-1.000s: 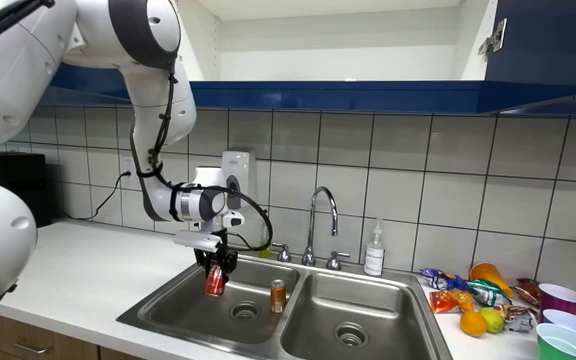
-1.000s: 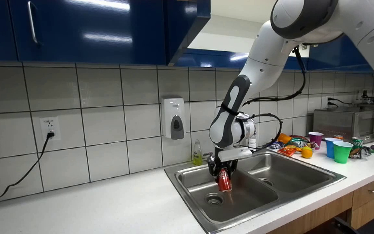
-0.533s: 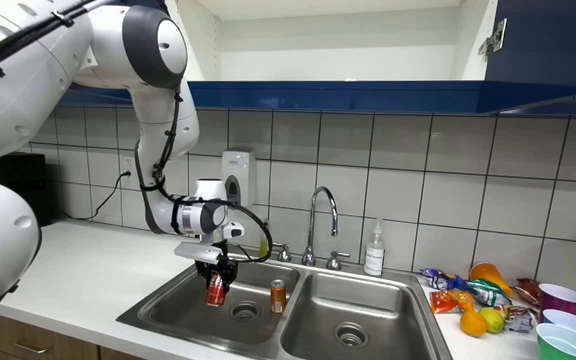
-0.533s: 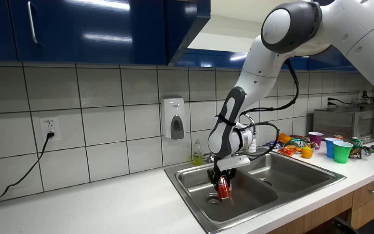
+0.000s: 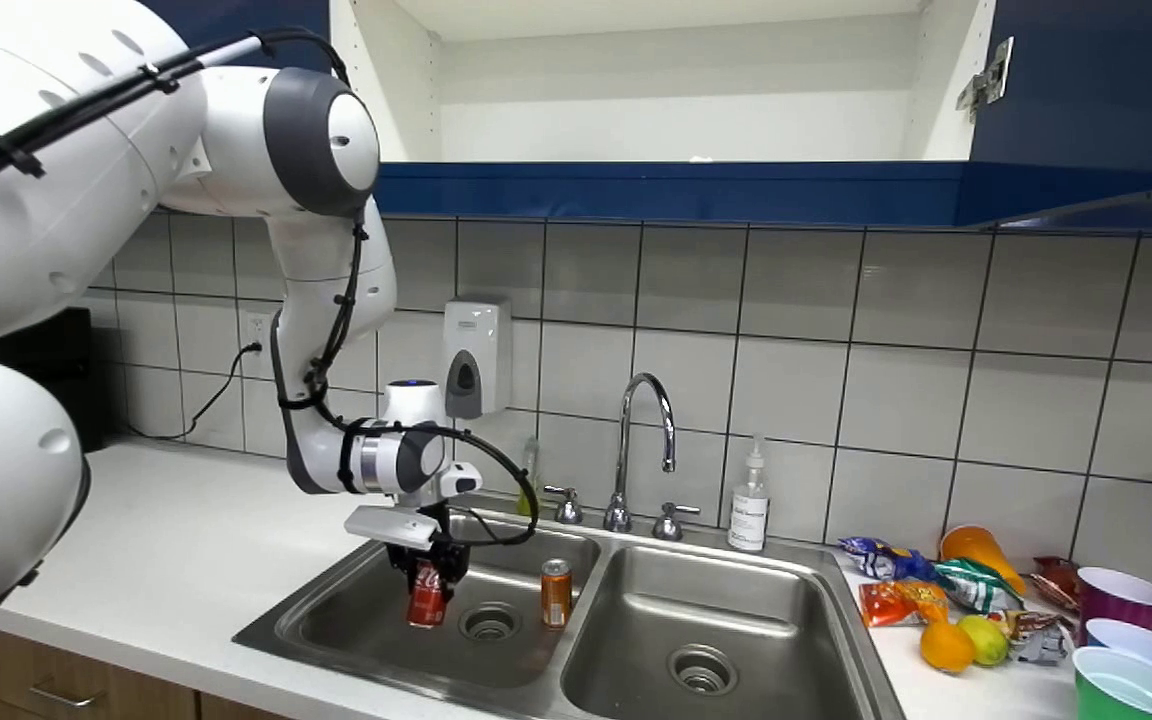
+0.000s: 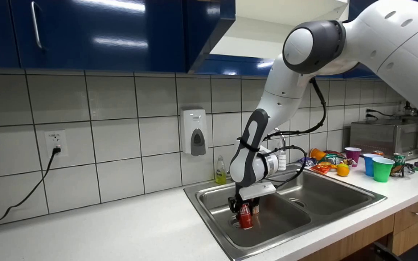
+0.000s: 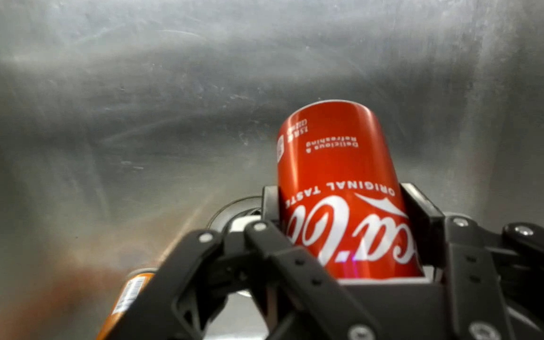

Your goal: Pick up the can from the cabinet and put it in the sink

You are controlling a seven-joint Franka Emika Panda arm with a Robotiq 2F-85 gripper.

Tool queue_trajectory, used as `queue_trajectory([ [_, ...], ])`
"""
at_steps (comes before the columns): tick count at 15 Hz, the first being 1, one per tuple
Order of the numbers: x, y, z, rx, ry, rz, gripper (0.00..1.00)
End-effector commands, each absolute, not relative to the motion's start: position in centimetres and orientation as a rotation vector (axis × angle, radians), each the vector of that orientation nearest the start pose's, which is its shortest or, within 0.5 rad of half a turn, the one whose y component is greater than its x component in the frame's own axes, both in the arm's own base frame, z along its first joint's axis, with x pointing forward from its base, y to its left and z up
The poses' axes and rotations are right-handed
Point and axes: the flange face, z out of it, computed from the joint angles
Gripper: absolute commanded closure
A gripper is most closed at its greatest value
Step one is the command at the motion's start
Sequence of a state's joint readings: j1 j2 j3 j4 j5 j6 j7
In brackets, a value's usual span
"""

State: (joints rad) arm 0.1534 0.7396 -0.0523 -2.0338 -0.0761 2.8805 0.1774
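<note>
The black two-fingered gripper [image 7: 345, 204] grasps a small red cylindrical drink can [image 7: 335, 160], one of its fingers [image 7: 425, 208] on each side. Its linkage hides part of the can's flank in the wrist view, cutting into the white script, and covers the upper end in both exterior views. Below is one basin of the double-basin stainless steel sink [image 5: 636, 600]; whether the can touches its floor cannot be told. Beside the gripper in that basin, a small orange cylindrical can [image 7: 128, 297] is cut off in the wrist view and largely hidden in an exterior view [image 6: 255, 209]; a round metal drain [image 7: 233, 211] shows only partly past a finger. The red can's long axis runs out from the palm, downward, near upright with a slight tilt, base farthest from the gripper, lettering upside down in the wrist view.
</note>
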Motion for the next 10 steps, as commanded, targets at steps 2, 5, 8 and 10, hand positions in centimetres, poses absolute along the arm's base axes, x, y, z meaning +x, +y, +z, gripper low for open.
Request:
queue_trajectory([
  [2, 59.2, 7.1, 7.6, -3.167, -0.025, -0.269, 0.62],
  [5, 59.3, 7.4, 6.8, -3.161, -0.016, -0.343, 0.62],
  [8, 59.2, 7.8, 6.1, -3.155, -0.015, -0.404, 0.62],
  [10, 59.2, 8.1, 5.8, -3.148, -0.009, -0.438, 0.62],
])
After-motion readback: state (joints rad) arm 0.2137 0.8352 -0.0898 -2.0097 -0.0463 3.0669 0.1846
